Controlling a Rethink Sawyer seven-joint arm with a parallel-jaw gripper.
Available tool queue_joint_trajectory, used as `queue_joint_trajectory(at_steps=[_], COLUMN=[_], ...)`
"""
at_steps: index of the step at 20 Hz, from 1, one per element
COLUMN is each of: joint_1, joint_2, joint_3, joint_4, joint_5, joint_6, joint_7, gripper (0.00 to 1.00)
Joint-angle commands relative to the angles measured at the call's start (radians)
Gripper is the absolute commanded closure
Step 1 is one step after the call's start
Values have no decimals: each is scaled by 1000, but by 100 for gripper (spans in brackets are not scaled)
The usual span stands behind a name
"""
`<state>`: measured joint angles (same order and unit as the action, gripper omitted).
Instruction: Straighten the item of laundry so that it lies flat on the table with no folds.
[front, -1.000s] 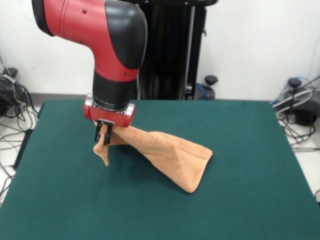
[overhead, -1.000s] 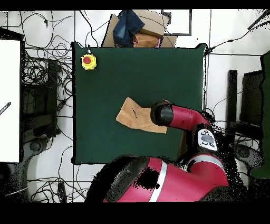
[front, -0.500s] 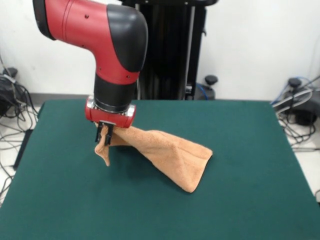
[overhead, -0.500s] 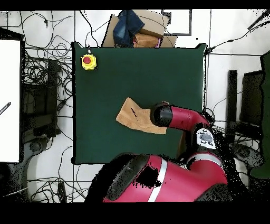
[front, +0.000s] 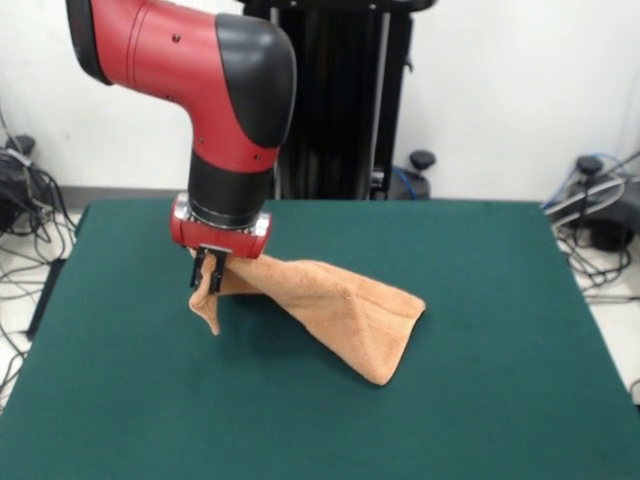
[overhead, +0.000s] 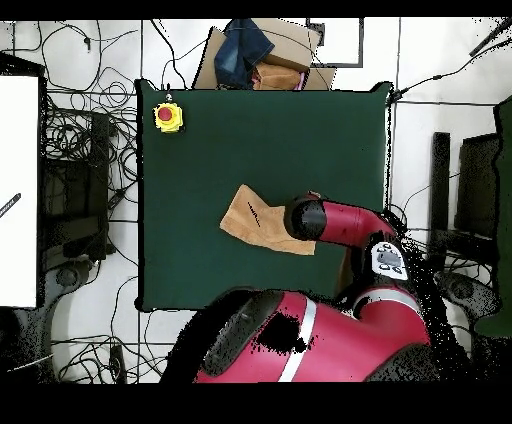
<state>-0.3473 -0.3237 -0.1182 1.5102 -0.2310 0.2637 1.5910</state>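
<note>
The table (front: 500, 400) carried a yellow box with a red button (overhead: 168, 116) at one corner, well apart from the towel (front: 340, 305). The towel lay mid-table, one corner lifted and pinched tight in the gripper (front: 207, 272), the rest sloping down onto the table.

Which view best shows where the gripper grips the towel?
The front view: the gripper is shut on one raised end of the towel, whose other end trails down onto the table. In the overhead view the arm covers the gripper; only the towel's uncovered part shows.
</note>
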Motion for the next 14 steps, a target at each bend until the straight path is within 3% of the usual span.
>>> queue_joint_trajectory(at_steps=[1,6,14], joint_1=[31,33,38], joint_2=[41,71,63], joint_3=[122,138,138], joint_4=[-94,-164,-177], joint_5=[-27,-15,-19], joint_6=[74,143,163], joint_7=[14,-15,2], gripper=[100,100,100])
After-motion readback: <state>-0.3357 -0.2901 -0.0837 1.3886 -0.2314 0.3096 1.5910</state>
